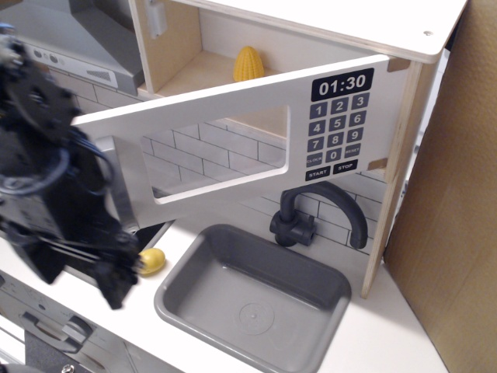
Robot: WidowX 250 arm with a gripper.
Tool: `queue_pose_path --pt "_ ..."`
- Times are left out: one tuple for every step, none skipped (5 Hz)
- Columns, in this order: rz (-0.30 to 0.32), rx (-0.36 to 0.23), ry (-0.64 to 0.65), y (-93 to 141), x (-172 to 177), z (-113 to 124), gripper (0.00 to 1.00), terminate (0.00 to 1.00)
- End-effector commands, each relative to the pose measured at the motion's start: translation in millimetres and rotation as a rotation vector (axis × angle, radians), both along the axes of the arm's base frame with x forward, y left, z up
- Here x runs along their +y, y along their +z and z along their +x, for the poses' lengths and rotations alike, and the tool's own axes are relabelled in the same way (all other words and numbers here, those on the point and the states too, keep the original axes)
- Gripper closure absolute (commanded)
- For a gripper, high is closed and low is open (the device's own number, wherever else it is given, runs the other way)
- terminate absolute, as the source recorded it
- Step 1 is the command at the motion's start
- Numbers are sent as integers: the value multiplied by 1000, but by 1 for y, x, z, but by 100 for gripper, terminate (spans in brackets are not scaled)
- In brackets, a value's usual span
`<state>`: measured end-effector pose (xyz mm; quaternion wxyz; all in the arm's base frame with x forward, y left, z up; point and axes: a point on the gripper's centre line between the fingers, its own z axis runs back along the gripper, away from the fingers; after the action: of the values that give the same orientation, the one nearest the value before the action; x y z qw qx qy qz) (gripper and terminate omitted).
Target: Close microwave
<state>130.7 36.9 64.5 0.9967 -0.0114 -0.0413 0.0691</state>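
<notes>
The microwave is a wooden box with its white door swung wide open toward me. The door has a clear window, a black clock display reading 01:30 and a dark keypad. Its grey bar handle at the door's left end is partly hidden by my arm. A yellow corn cob stands inside the microwave. My black gripper is blurred at the lower left, below and in front of the door's handle end. Its jaws stand wide open.
A grey sink with a black tap lies below the door. A small yellow item lies on the counter by the stove top. A grey range hood is at the upper left. A cardboard wall stands at the right.
</notes>
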Motion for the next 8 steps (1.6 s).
queue_pose_path --pt "-65 29 15 -5 -46 25 0 0" --pt "-107 49 50 -14 -68 52 0 0" --pt "-124 15 90 -19 -72 74 0 0" --pt "-121 -45 137 -17 -62 93 0 0" --pt "-101 -100 165 -15 -50 103 0 0" --pt "-97 -134 201 -14 -33 117 0 0" --pt "-65 -179 231 -16 -18 130 0 0" --pt "-26 -212 257 -24 -4 142 0 0"
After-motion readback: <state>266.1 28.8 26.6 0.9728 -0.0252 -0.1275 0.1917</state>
